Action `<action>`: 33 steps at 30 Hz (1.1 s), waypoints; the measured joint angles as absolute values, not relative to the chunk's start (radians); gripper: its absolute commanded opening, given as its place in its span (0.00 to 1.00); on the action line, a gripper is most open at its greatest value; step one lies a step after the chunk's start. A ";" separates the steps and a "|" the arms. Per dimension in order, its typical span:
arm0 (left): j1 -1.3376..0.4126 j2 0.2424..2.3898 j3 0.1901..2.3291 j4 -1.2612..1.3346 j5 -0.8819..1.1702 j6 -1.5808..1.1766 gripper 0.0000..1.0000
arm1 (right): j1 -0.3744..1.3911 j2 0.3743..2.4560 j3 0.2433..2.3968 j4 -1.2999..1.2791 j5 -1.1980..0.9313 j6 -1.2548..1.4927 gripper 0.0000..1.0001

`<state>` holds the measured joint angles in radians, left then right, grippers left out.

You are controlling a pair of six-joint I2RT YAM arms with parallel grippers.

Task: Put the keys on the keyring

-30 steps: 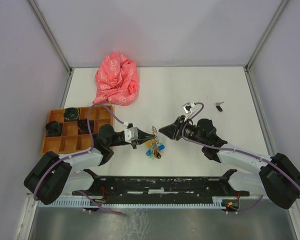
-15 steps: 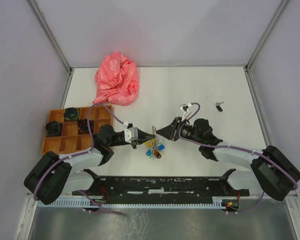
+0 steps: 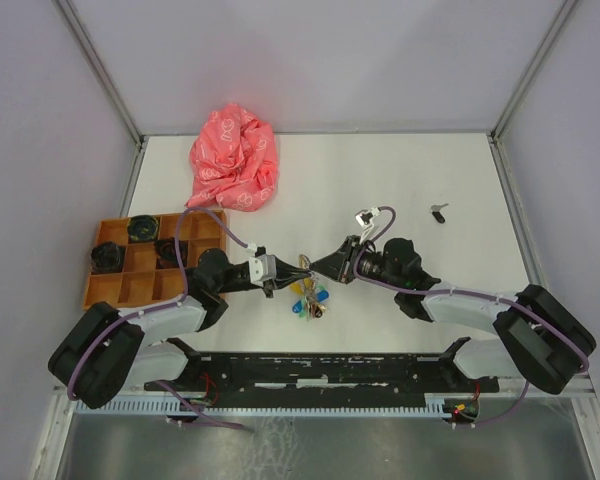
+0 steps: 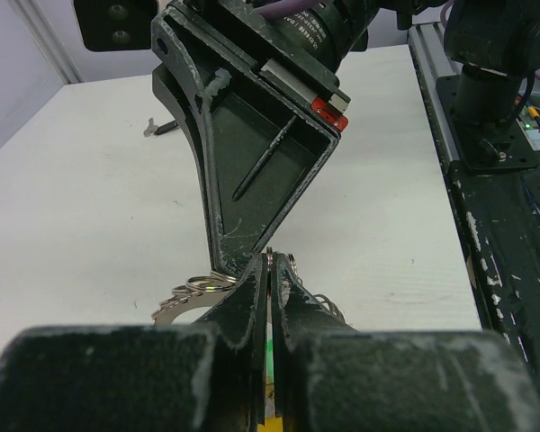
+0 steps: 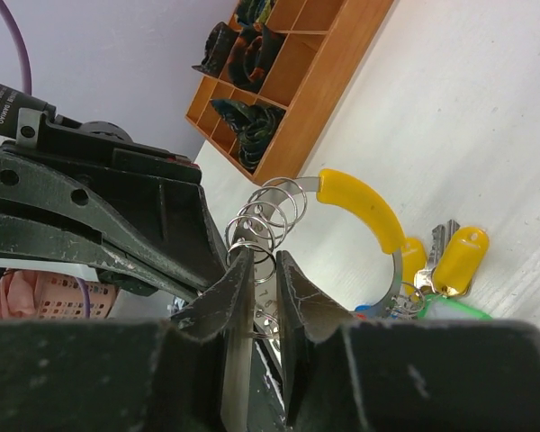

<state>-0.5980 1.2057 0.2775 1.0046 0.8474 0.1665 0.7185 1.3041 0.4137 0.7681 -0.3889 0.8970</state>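
Note:
The keyring point(image 5: 360, 205) is a metal hoop with a yellow sleeve, several small split rings point(image 5: 270, 211) and coloured tagged keys point(image 5: 459, 256) hanging from it. It hangs at the table's middle point(image 3: 310, 290). My left gripper point(image 3: 300, 267) is shut on the hoop's metal band, which is pinched edge-on between its tips point(image 4: 268, 270). My right gripper point(image 3: 322, 265) faces it tip to tip. Its jaws point(image 5: 264, 265) stand narrowly open around the band and a small ring. One loose key with a black head point(image 3: 439, 212) lies far off at the back right.
An orange compartment tray point(image 3: 150, 260) holding dark objects sits at the left, close behind the left arm. A crumpled pink cloth point(image 3: 233, 158) lies at the back left. The black frame rail point(image 3: 320, 370) runs along the near edge.
The right arm has slid left until its tips meet the left gripper's at the keyring, and its jaws have narrowed. The left gripper has stayed put, shut.

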 measured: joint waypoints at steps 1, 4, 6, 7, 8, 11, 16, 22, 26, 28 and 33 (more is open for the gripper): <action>-0.598 1.206 0.278 1.005 0.847 0.167 0.03 | 0.720 1.308 0.414 0.772 -0.389 0.899 0.21; -0.598 1.209 0.278 1.005 0.847 0.167 0.03 | 0.724 1.311 0.414 0.780 -0.391 0.904 0.18; -0.598 1.209 0.278 1.005 0.847 0.167 0.03 | 0.727 1.311 0.414 0.782 -0.391 0.904 0.16; -0.598 1.209 0.278 1.005 0.847 0.167 0.03 | 0.727 1.311 0.414 0.782 -0.391 0.904 0.14; -0.598 1.209 0.278 1.005 0.847 0.167 0.03 | 0.727 1.311 0.414 0.782 -0.391 0.905 0.12; -0.598 1.209 0.278 1.005 0.847 0.167 0.03 | 0.730 1.311 0.414 0.780 -0.391 0.903 0.05; -0.599 1.209 0.277 1.003 0.848 0.167 0.03 | 0.732 1.295 0.425 0.723 -0.389 0.863 0.01; -0.603 1.209 0.277 1.003 0.846 0.171 0.03 | 0.737 1.201 0.494 0.515 -0.387 0.713 0.01; -0.603 1.209 0.277 1.003 0.844 0.182 0.03 | 0.743 1.171 0.558 0.385 -0.384 0.609 0.01; -0.603 1.209 0.277 1.003 0.844 0.185 0.03 | 0.747 1.170 0.581 0.335 -0.380 0.569 0.01; -0.603 1.209 0.277 0.998 0.844 0.200 0.03 | 0.759 1.170 0.610 0.229 -0.360 0.491 0.01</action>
